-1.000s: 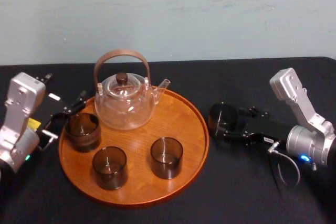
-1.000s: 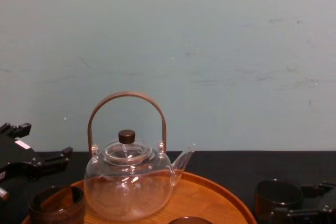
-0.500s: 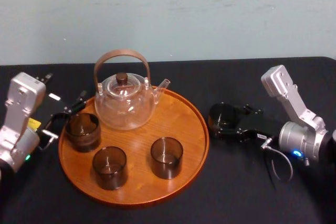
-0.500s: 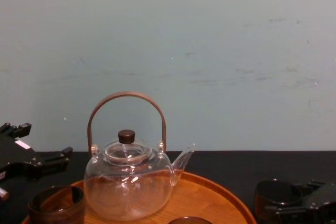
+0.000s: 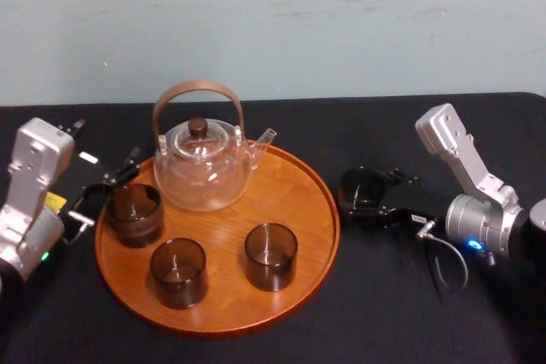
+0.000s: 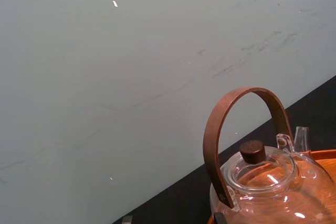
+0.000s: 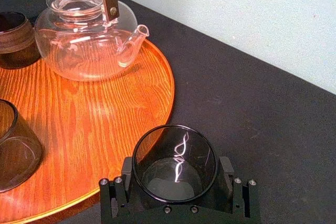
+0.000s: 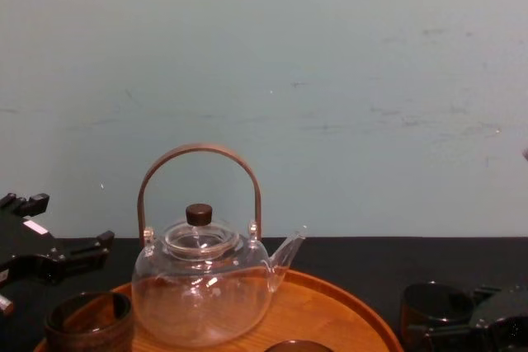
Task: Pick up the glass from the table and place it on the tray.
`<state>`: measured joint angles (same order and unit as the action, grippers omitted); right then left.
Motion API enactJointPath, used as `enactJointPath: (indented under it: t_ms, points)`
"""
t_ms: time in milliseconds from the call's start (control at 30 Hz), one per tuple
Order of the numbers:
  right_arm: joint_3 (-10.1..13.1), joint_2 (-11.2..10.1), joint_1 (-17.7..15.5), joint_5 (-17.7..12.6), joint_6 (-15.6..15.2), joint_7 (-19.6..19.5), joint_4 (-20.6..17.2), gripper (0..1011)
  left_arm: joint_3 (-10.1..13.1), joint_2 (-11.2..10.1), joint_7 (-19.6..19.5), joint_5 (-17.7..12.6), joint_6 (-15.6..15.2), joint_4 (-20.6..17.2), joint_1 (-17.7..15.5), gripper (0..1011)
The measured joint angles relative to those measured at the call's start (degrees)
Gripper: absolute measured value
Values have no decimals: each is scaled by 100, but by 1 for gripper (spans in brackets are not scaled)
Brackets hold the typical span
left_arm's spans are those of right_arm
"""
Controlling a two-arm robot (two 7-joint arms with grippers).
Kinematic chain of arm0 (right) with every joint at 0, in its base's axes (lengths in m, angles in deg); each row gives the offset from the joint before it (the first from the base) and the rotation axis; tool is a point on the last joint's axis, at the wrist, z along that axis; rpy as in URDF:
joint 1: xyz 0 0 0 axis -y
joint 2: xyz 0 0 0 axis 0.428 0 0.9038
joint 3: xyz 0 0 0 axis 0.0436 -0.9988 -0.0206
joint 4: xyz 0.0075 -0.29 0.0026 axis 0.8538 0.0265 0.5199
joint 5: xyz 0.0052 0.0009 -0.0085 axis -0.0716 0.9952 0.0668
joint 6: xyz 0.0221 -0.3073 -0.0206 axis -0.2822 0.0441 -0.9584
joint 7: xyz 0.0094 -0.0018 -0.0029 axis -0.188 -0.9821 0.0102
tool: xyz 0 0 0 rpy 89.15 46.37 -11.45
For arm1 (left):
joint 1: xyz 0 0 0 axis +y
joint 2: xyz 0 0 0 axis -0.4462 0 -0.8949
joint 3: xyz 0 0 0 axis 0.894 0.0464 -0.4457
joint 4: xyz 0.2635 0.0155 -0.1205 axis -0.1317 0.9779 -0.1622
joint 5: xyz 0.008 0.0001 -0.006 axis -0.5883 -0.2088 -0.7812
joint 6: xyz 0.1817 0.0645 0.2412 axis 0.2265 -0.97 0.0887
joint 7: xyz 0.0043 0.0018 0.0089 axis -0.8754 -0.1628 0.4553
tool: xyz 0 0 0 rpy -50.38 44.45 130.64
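Right wrist view has the glass (image 7: 174, 157) standing upright on the table (image 7: 252, 103), just beside the tray (image 7: 107, 116) rim and not yet on it. The right gripper (image 7: 176, 174) reaches in low from the side, one finger at each flank of the glass, and is still open around it. I'd say that low side approach is chosen because the rim is open and the wall slick. From the head view the tray already carries a teapot (image 5: 203, 164) and three cups, with bare wood on the side nearest the glass, which I take to be the likely spot for it. The left gripper (image 5: 102, 193) sits off the tray's far side by one cup (image 5: 135, 213), its fingers spread and holding nothing.
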<state>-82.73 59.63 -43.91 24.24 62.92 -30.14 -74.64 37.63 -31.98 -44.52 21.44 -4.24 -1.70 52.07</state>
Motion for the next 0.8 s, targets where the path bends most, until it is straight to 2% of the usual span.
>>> enactJointPath:
  t_ms: [633, 800]
  points:
    - [-48, 16, 52, 64, 6, 55, 51, 1003, 0, 0, 0, 0, 0, 0, 0, 1002]
    - [-43, 16, 52, 56, 6, 50, 49, 928, 0, 0, 0, 0, 0, 0, 0, 1001]
